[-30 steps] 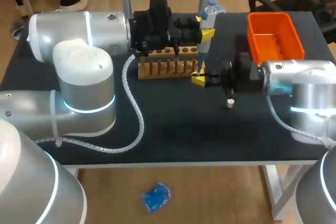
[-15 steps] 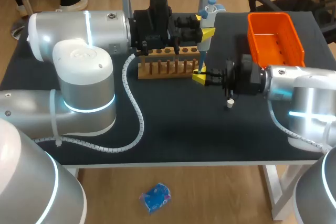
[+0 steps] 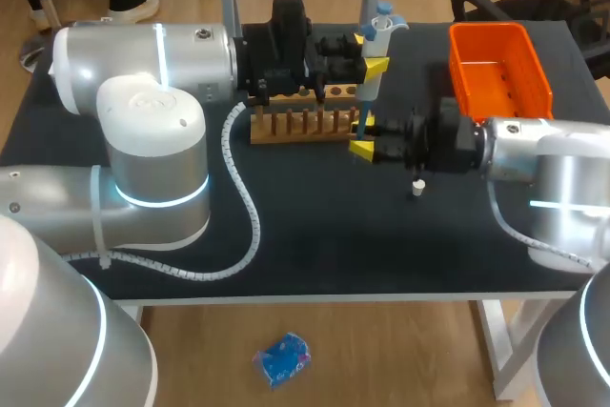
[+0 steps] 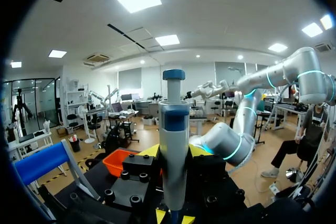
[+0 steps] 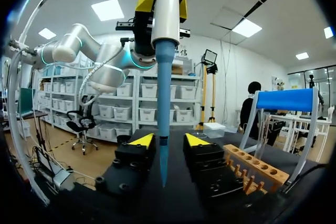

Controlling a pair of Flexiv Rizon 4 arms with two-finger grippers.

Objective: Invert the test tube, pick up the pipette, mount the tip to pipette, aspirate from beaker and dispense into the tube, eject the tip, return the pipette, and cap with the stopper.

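Wooden rack [image 3: 300, 127] and pipette [image 3: 372, 50] crowd right gripper [image 3: 363, 135].

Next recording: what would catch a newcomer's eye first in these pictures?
First, the white pipette, held upright by the left gripper beside the wooden rack, with its long blue tip hanging between the open fingers of the right gripper. Next, the bright orange bin at the table's far right.

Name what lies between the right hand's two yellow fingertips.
In the right wrist view, the blue tip of the pipette hangs between the fingertips of the right hand, seemingly touching neither.
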